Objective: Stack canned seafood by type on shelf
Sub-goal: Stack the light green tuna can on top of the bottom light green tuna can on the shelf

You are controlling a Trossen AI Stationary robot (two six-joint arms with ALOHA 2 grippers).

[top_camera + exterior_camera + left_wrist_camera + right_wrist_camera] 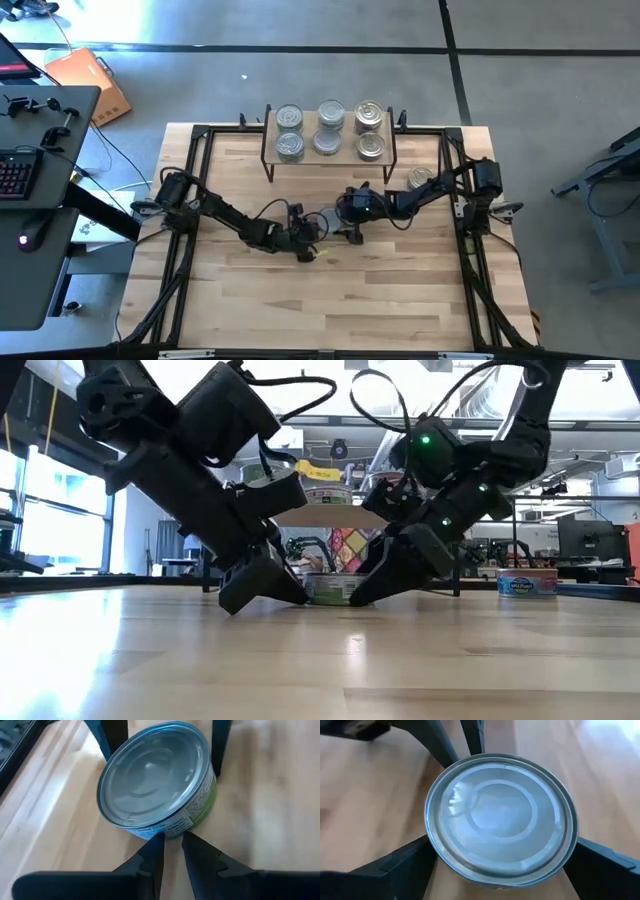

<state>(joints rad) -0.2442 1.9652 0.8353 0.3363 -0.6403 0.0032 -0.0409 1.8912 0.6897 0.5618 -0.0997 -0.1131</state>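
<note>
A flat round can with a plain silver lid and a green-and-blue label (155, 780) (502, 817) stands on its base at the middle of the tabletop (335, 588). My left gripper (173, 842) (312, 245) comes at it from the table's left, its fingers almost together. My right gripper (502, 865) (350, 228) comes from the right, with one finger on each side of the can. The shelf (330, 158) stands near the table's far edge with several silver-lidded cans on its board. My left gripper rests its two nearly closed fingertips (159, 842) against the can's side wall (172, 826), low on the side facing the table's left. It slants down from that side. My right gripper is closing on the can with its two fingers (412, 862) still wide open, one on each opposite side of the wall just under the lid's rim (436, 855). It slants down from the table's right. The can stands upright on the table.
One more can (420, 180) (527, 582) sits on the table to the right of the shelf, beside my right arm. Black frame rails (190, 200) run along the table's sides. Bare wood lies toward the near edge (330, 310).
</note>
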